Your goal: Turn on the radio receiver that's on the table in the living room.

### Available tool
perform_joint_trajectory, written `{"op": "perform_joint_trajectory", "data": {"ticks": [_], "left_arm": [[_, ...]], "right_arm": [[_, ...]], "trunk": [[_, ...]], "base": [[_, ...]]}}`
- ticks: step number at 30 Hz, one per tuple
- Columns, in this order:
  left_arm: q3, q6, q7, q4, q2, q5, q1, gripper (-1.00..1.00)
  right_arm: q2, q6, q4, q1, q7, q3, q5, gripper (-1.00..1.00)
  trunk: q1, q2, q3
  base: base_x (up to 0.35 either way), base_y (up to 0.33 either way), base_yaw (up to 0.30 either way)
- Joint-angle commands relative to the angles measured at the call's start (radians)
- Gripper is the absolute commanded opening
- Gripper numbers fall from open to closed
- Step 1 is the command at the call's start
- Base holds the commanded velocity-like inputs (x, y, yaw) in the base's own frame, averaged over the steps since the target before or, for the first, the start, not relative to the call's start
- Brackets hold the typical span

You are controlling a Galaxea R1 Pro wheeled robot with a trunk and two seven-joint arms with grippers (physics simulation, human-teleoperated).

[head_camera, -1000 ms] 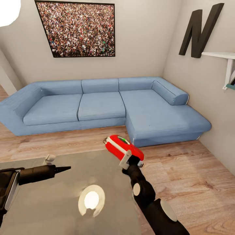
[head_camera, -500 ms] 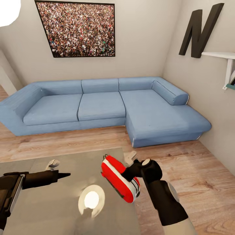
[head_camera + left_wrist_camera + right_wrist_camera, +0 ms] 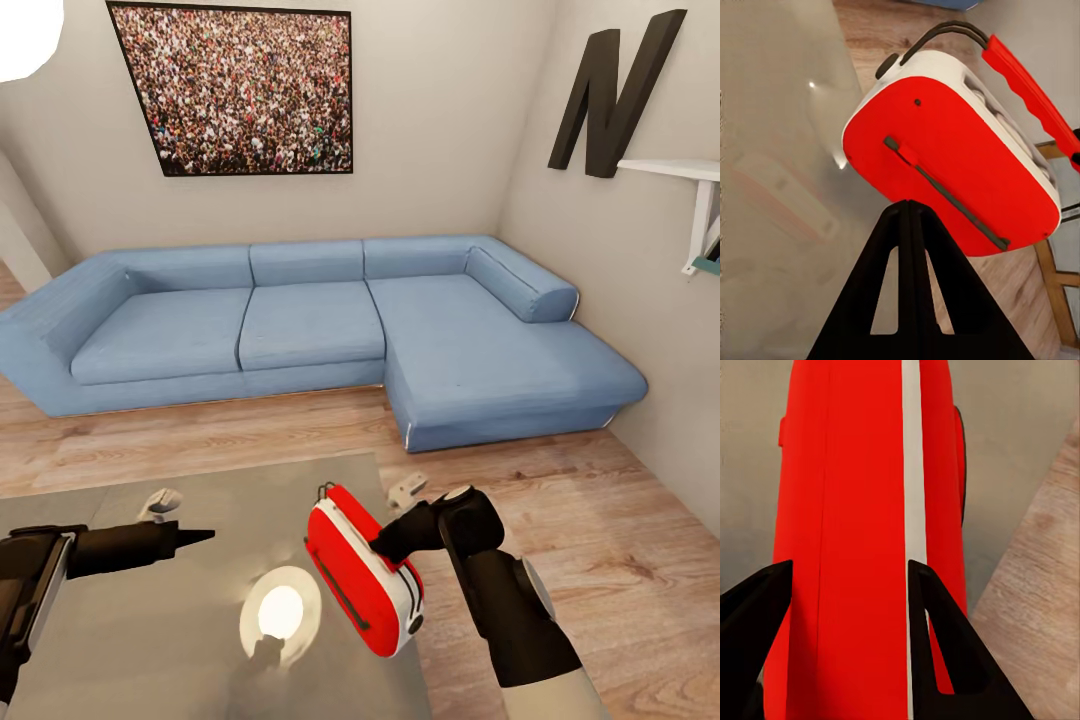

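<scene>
One-handed, gripped the radio receiver (image 3: 355, 570) with the right gripper (image 3: 849, 574): straddled the red handle with a black finger on each side, white band running between them, apparently closed on it. Held it tilted, handle up and toward the wrist, low over the table (image 3: 150, 640) directly beneath the gripper, near that table's right edge. Could not tell whether the lower corner touched the glossy top.

Pointed the left gripper (image 3: 907, 217) at the receiver's broad red face from just beside it, fingers pressed together into a single tip, holding nothing, not yet touching.

Judged the next step to be a press on a switch with that closed tip. Risks from here:
- Could slip or swing in the grip if pushed off-centre on so smooth and rounded a shell.
- Could drop past the table edge onto the wood floor (image 3: 560, 500) under the right wrist if the grip loosened.
- Could miss the switch altogether; could not make out which mark on the face was the control.

Farther beyond both grippers, noted the blue sofa (image 3: 300, 330), then the crowd photo (image 3: 240, 90) and black letter N (image 3: 615, 90) on the beige walls.
</scene>
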Motion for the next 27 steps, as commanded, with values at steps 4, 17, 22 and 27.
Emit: {"op": "perform_joint_trajectory", "data": {"ticks": [4, 17, 22, 27], "left_arm": [[0.000, -0.001, -0.001, 0.000, -0.003, 0.000, 0.000, -1.00], [0.001, -0.001, 0.001, 0.003, -0.006, -0.001, 0.000, -1.00], [0.001, -0.001, 0.004, 0.004, -0.007, -0.001, 0.000, -1.00], [0.001, -0.002, 0.007, 0.005, -0.008, -0.001, 0.000, -1.00]], "right_arm": [[0.000, 0.002, 0.000, 0.000, 0.000, 0.002, -0.007, -1.00], [0.000, 0.002, 0.005, 0.000, -0.001, 0.005, -0.007, -1.00], [0.000, 0.002, 0.006, 0.000, -0.008, 0.005, -0.007, -1.00], [0.000, -0.039, 0.008, 0.000, -0.031, 0.007, -0.007, -1.00]], "trunk": [[0.000, 0.000, 0.000], [0.000, 0.000, 0.000], [0.000, 0.000, 0.000], [0.000, 0.000, 0.000]], "base": [[0.000, 0.000, 0.000], [0.000, 0.000, 0.000], [0.000, 0.000, 0.000], [0.000, 0.000, 0.000]]}}
